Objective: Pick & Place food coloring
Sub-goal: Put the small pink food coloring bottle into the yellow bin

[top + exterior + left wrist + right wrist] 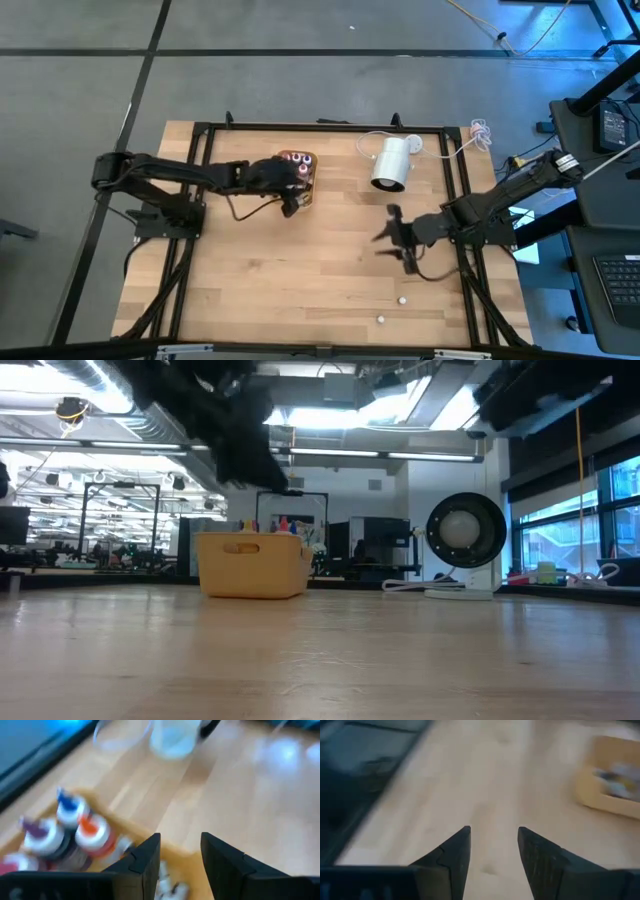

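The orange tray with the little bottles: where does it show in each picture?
High view: orange tray, upper middle, under the left gripper.
Low view: left of centre, far across the table.
Left wrist view: lower left.
Right wrist view: right edge.
Shared landmark: the white cylinder.

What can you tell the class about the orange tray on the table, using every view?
The orange tray is a small rectangular bin, plastic by its look, with upright walls and a slot handle in the side facing the low view. It sits flat on the wooden table toward the far edge, left of the white cylinder. It holds several small food coloring bottles standing together, caps up. The left gripper hovers open over one edge; no contact is visible.
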